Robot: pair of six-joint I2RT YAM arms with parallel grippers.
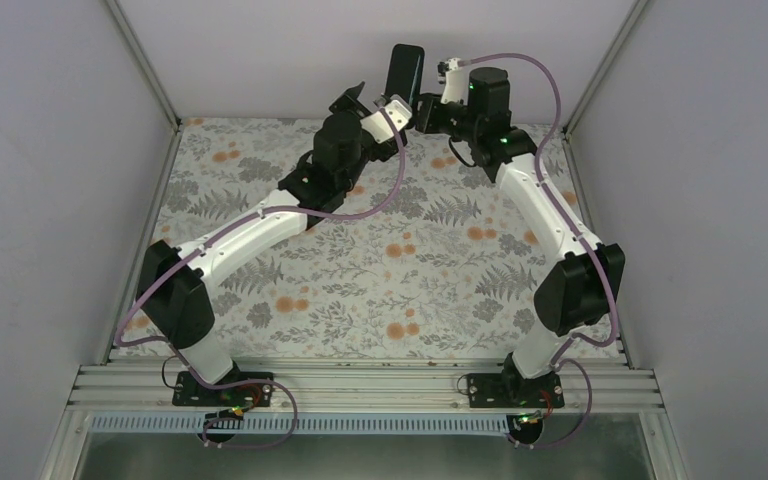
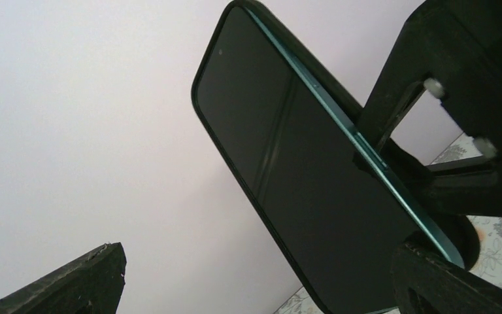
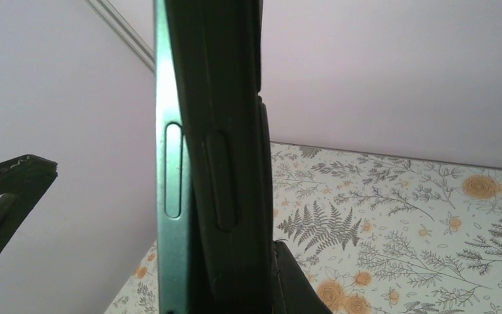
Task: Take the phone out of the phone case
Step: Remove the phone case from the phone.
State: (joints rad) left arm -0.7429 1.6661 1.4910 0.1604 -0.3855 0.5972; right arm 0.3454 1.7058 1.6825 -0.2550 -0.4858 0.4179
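The phone, with a dark screen and a teal frame, stands upright in the air at the back of the table, in a black phone case. My right gripper is shut on its lower end. In the right wrist view the teal edge sits left of the case, whose side lip stands off it, and one finger presses the case's back. My left gripper is open wide in front of the screen. Its right finger is at the phone's lower edge and its left finger is far off.
The flower-patterned table mat lies below both raised arms. Pale walls and metal frame posts close in the back and sides. A black finger-like piece shows at the left of the right wrist view.
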